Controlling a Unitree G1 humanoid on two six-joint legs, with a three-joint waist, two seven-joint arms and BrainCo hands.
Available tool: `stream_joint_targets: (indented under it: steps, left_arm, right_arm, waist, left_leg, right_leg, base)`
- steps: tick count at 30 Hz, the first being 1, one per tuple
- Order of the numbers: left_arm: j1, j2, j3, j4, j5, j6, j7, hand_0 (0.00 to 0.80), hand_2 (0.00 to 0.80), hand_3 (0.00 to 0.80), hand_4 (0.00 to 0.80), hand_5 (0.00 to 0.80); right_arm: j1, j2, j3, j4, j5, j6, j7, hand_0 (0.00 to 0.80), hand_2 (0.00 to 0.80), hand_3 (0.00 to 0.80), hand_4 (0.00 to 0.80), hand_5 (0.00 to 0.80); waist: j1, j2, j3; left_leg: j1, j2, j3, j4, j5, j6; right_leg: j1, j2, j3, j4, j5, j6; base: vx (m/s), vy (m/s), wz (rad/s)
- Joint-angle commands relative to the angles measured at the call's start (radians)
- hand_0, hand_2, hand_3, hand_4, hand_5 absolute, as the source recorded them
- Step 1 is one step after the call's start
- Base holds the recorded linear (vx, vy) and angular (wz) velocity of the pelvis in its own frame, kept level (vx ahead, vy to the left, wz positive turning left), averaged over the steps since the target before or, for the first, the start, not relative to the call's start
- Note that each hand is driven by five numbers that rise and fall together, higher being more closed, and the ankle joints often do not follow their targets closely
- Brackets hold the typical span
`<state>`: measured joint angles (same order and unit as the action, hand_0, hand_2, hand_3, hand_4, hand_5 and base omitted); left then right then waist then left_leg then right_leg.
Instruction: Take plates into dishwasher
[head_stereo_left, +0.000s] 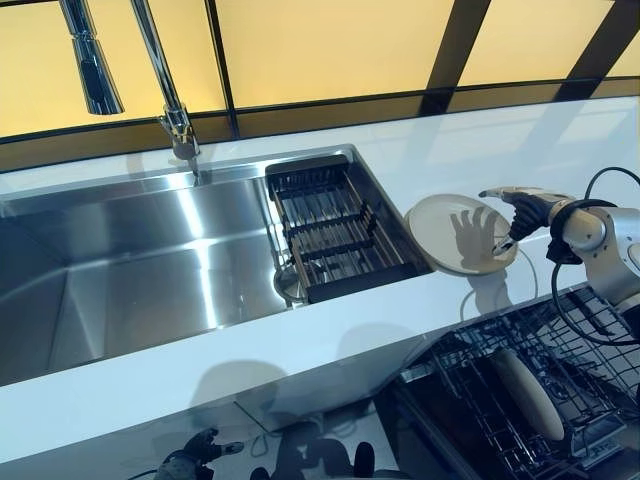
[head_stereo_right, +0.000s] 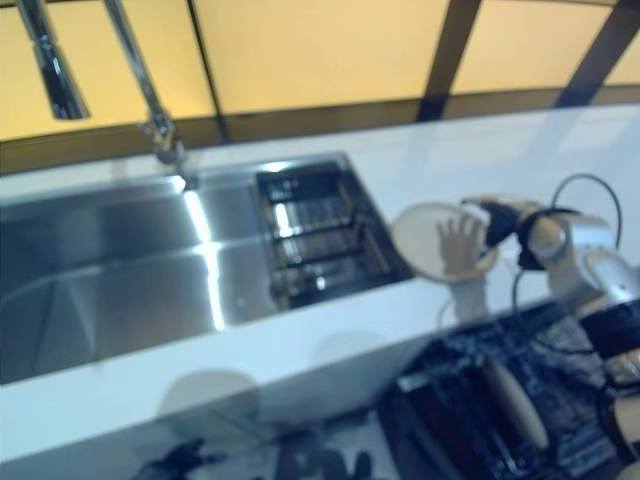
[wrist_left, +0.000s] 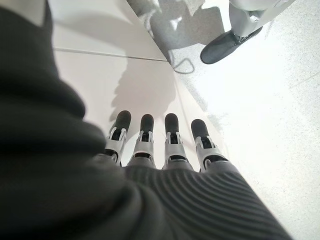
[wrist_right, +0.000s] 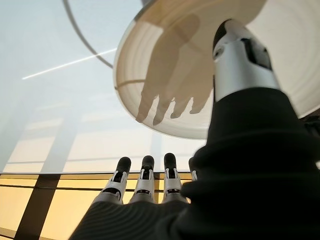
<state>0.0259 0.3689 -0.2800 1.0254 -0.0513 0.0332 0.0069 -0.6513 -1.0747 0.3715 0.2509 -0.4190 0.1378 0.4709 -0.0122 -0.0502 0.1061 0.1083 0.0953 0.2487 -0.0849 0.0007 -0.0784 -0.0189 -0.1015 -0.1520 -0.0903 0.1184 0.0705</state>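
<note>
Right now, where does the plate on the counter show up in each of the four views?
Left eye view: the plate lies on the white counter, right of the sink rack, under the right hand.
Right eye view: same place, centre-right.
Left wrist view: not in it.
Right wrist view: fills the upper middle, the thumb against it.
Shared landmark: the hand's shadow on the plate.
</note>
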Motion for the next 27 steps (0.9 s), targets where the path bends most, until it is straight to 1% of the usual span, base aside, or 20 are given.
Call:
stream_joint_targets:
  steps: [1,6,10,15,22,27]
  left_arm:
    - [-0.052,0.015,0.028,0.045,0.038,-0.038,0.008,0.000,0.000,0.000,0.000,0.000]
    - [-0.041,0.015,0.054,0.059,0.046,-0.047,0.010,0.000,0.000,0.000,0.000,0.000]
    - [-0.033,0.015,0.065,0.064,0.045,-0.053,0.009,0.000,0.000,0.000,0.000,0.000]
    - [-0.029,0.011,0.075,0.070,0.049,-0.064,0.012,0.000,0.000,0.000,0.000,0.000]
    - [-0.030,0.009,0.082,0.081,0.052,-0.071,0.012,0.000,0.000,0.000,0.000,0.000]
    - [-0.032,0.004,0.079,0.079,0.054,-0.064,0.018,0.000,0.000,0.000,0.000,0.000]
  right_arm:
    - [0.009,-0.012,-0.070,-0.063,0.015,0.006,-0.025,0.000,0.000,0.000,0.000,0.000]
    - [0.098,-0.039,-0.172,-0.154,0.040,0.016,-0.019,0.000,0.000,0.000,0.000,0.000]
    - [0.168,-0.048,-0.227,-0.207,0.056,0.022,-0.001,0.000,0.000,0.000,0.000,0.000]
    - [0.244,-0.043,-0.283,-0.250,0.058,0.005,0.024,0.000,0.000,0.000,0.000,0.000]
    - [0.309,-0.008,-0.305,-0.296,0.055,-0.006,0.060,0.000,0.000,0.000,0.000,0.000]
    - [0.319,0.031,-0.284,-0.295,0.033,-0.021,0.071,0.000,0.000,0.000,0.000,0.000]
  waist:
    - [-0.001,-0.035,-0.005]
    - [-0.013,-0.038,-0.006]
    - [-0.020,-0.040,-0.009]
    - [-0.029,-0.045,-0.011]
    - [-0.032,-0.048,-0.010]
    - [-0.026,-0.047,-0.006]
  left_leg:
    - [-0.016,-0.009,-0.009,-0.002,0.020,0.014]
    - [-0.015,-0.010,-0.007,-0.002,0.016,0.014]
    - [-0.012,-0.011,-0.004,-0.002,0.014,0.015]
    - [-0.007,-0.012,0.004,-0.002,0.010,0.016]
    - [-0.003,-0.012,0.010,-0.002,0.009,0.016]
    - [-0.002,-0.013,0.005,-0.002,0.009,0.017]
  right_leg:
    - [0.077,-0.021,-0.063,0.026,-0.058,0.030]
    - [0.078,-0.019,-0.058,0.027,-0.060,0.033]
    - [0.077,-0.017,-0.054,0.027,-0.060,0.034]
    - [0.080,-0.015,-0.051,0.026,-0.060,0.035]
    - [0.083,-0.014,-0.053,0.026,-0.057,0.037]
    - [0.086,-0.013,-0.054,0.024,-0.056,0.037]
  base:
    - [0.000,0.000,0.00]
    - [0.000,0.000,0.00]
    - [0.000,0.000,0.00]
    - [0.000,0.000,0.00]
    - [-0.001,-0.001,-0.01]
    - [0.000,0.000,0.00]
